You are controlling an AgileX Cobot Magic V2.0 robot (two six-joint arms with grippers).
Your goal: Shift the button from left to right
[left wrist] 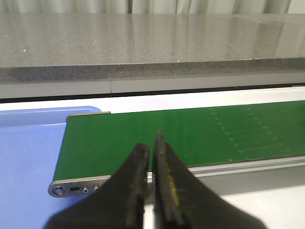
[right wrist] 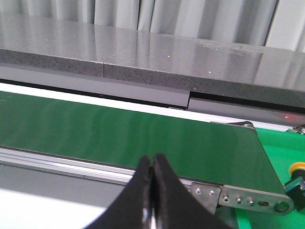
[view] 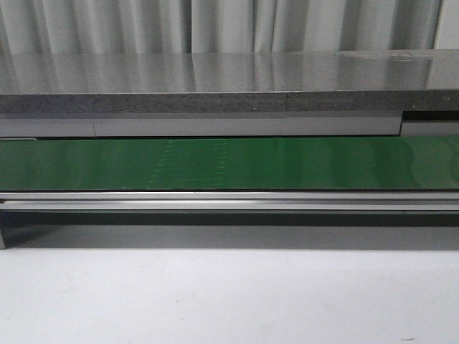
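Both your hands are closed, gripping nothing: left hand (left wrist: 151,143) over green belt (left wrist: 190,136), right hand (right wrist: 151,164) too; button (right wrist: 296,175) at right hand's 3 o'clock, past belt end.

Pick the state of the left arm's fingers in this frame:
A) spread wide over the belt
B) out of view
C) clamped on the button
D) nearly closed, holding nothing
D: the left wrist view shows the left fingers almost together above the green conveyor belt, nothing between them.
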